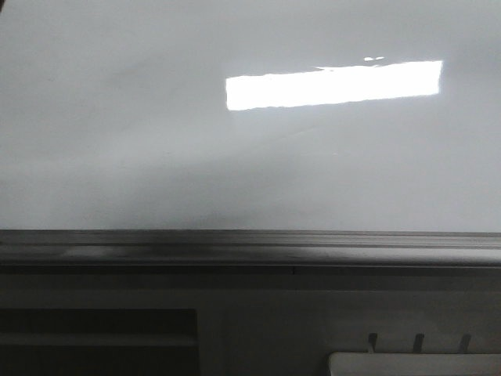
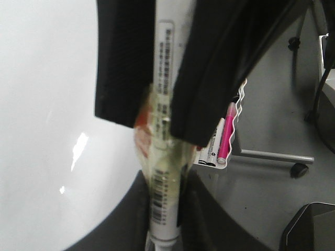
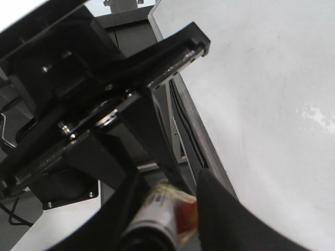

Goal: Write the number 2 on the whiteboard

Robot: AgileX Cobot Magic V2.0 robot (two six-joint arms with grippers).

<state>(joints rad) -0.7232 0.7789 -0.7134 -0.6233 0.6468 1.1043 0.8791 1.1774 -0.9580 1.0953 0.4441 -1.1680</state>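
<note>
The whiteboard (image 1: 156,141) fills the front view, glossy and blank, with a grey rail (image 1: 250,244) along its lower edge. The number 2 is not in view, and neither gripper shows in the front view. A white marker (image 2: 165,209) wrapped in yellowish and red tape runs between both grippers. My left gripper (image 2: 166,180) is shut on its lower barrel. My right gripper (image 2: 159,128) is shut on the same marker higher up. In the right wrist view the right gripper (image 3: 170,191) clamps the taped marker (image 3: 159,209), beside the whiteboard (image 3: 261,104).
A small white tray (image 2: 230,149) holding a pink marker (image 2: 226,136) and black-capped markers hangs behind the grippers. A stand leg (image 2: 272,155) with a caster (image 2: 299,170) crosses the grey floor. Dark cabinet panels (image 1: 102,329) and a white tray (image 1: 415,364) lie below the rail.
</note>
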